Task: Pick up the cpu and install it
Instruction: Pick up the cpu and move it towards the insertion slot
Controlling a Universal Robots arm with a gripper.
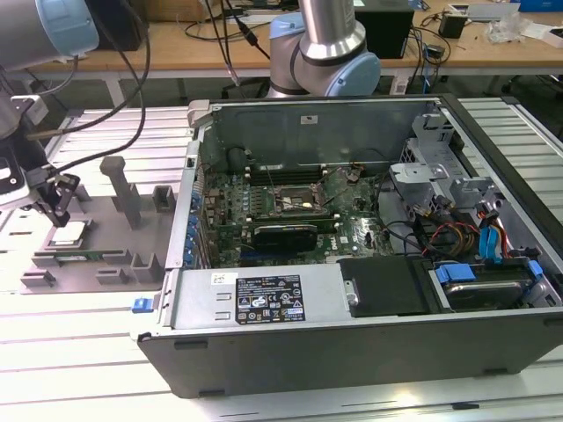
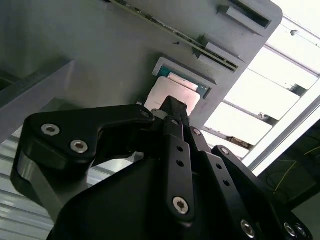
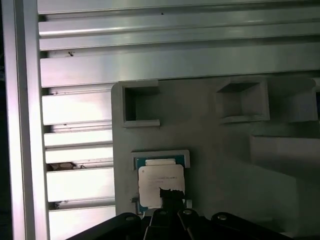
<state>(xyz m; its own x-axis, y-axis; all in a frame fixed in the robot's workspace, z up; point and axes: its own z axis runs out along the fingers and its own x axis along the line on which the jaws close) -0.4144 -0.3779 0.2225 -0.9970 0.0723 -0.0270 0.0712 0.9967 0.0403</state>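
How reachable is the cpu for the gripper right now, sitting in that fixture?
Probably yes. The gripper hangs just over the cpu, which lies flat, metal top up, in a shallow nest on the gray fixture. Nothing shows between them, and the fixture's taller posts stand off to one side.

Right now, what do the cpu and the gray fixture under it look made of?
The cpu: likely a metal lid; pale silver with a soft sheen, and a greenish rim showing at its edge. The fixture: probably plastic; matte, uniform gray, no glints, with moulded-looking square pockets.
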